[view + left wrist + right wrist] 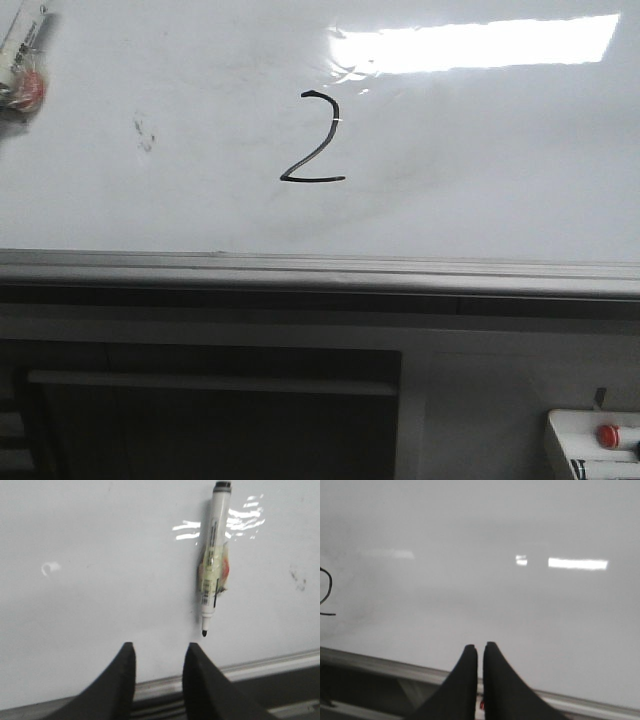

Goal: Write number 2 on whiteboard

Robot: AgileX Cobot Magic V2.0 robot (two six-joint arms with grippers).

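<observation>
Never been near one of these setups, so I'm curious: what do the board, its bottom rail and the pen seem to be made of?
The whiteboard looks like a glossy coated panel: it mirrors the ceiling light. Its edge rail seems brushed grey metal, likely aluminium. The marker appears smooth white plastic with a dark tip.

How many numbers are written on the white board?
1. A single black number 2 sits near the middle of the whiteboard, just below the bright light reflection. The dark specks left of it are smudges, not digits.
</observation>
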